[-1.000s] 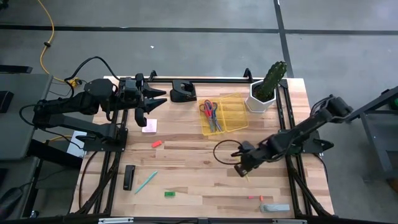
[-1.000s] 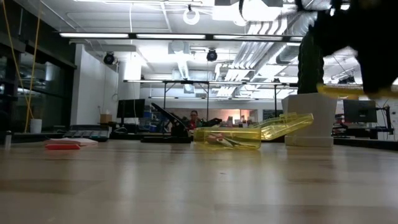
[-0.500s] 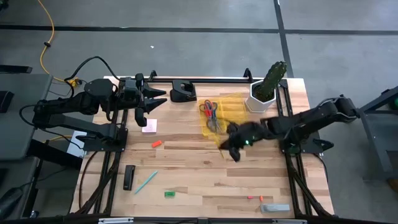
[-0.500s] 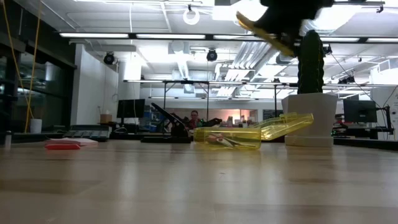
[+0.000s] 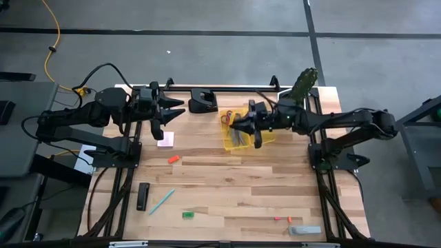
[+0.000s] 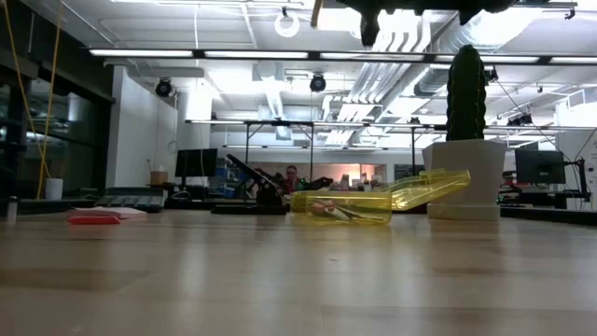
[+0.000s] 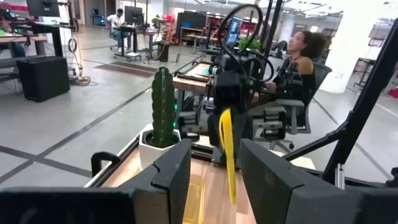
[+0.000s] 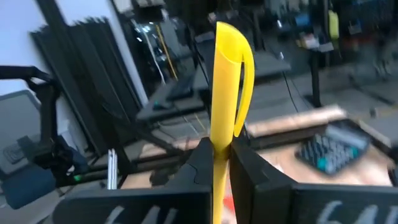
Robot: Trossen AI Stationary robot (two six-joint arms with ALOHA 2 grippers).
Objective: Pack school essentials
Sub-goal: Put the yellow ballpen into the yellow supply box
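The right gripper (image 5: 242,125) has swung across from the open wood a second ago and now hangs above the yellow case (image 5: 248,126), high off the table. Its fingers (image 8: 205,163) are pinched narrow on a yellow pen (image 8: 227,81), a smooth plastic barrel with a rounded cap and a flat clip down one side, standing upright between the dark pads. From the left wrist view the same pen (image 7: 226,149) hangs as a slim yellow strip below the far arm.

The case is clear yellow plastic, a shallow rectangular tray with its lid tipped open toward the white pot (image 6: 465,180) of the ribbed green cactus (image 6: 465,80). Red-handled scissors (image 5: 226,117) lie inside at the end away from the cactus.

Nothing else has shifted. Well away from the case on the pale plank table (image 5: 207,193) lie the pink pad (image 5: 165,140), a small red piece (image 5: 173,159), a thin teal pencil (image 5: 162,201) and a tiny green eraser (image 5: 187,215).

The left gripper (image 5: 172,109) waits beyond the pad from the case, fingers partly open, unmoved.
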